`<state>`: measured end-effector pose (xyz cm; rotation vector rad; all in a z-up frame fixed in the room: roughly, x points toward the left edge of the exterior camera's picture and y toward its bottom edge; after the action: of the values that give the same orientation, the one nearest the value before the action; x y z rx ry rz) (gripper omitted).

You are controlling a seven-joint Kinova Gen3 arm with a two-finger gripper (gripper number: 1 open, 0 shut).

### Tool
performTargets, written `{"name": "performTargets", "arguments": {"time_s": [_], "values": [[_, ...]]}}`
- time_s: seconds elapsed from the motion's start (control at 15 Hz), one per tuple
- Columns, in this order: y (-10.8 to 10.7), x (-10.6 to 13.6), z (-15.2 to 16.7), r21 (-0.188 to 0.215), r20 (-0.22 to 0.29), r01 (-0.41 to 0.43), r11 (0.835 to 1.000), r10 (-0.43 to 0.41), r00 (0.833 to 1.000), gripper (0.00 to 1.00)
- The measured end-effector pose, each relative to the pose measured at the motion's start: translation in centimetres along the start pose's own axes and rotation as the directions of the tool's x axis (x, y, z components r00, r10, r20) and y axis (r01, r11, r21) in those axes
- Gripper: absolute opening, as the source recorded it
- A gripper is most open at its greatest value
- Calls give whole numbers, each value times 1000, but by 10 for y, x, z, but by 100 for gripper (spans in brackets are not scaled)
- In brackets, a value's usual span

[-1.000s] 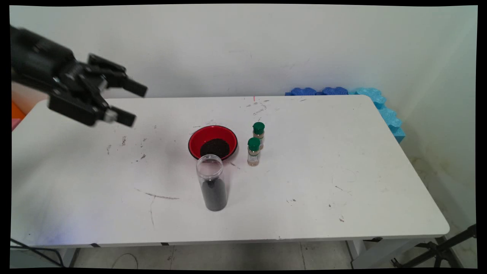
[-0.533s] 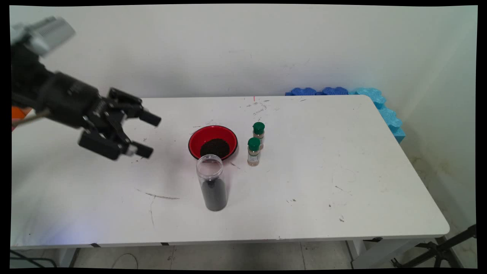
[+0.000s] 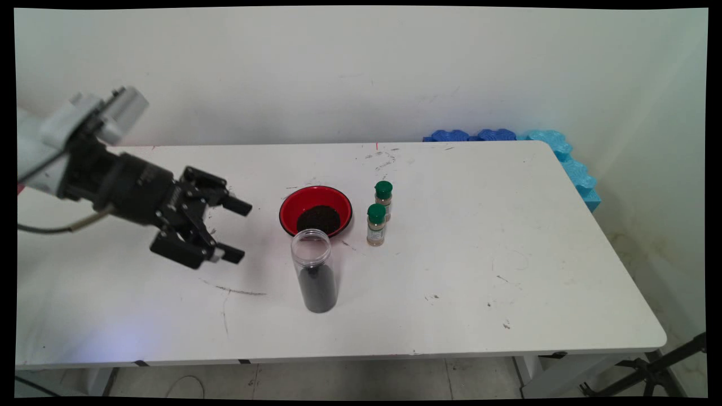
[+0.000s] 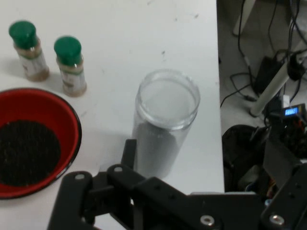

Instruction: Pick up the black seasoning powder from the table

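My gripper (image 3: 239, 231) hangs open above the table's left half, its fingers pointing right with nothing between them. A clear lidless jar (image 3: 316, 270), dark in its lower part, stands a short way to its right. In the hand view the jar (image 4: 165, 120) stands just beyond the gripper's linkage. Behind the jar sits a red bowl (image 3: 316, 212) holding a dark heap; in the hand view this bowl (image 4: 33, 139) is at the left. Two small green-capped spice bottles (image 3: 376, 224) (image 3: 383, 198) stand to the right of the bowl.
Blue foam pieces (image 3: 510, 137) lie along the table's far right corner. The white table (image 3: 479, 270) carries scuff marks. In the hand view, cables and equipment (image 4: 268, 96) lie on the floor past the table's edge.
The gripper has come down and moved right, closer to the jar and the bowl. It has stayed open. Nothing on the table has moved.
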<state>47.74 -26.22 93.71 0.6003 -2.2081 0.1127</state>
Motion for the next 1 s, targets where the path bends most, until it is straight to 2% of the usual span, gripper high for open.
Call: {"name": "performTargets", "arguments": {"time_s": [0.53, 1.0], "values": [[-7, -28, 41, 8, 10, -10, 1000, 9, 1000, 100], [-10, -35, 82, 14, 3, -9, 1000, 9, 1000, 100]]}}
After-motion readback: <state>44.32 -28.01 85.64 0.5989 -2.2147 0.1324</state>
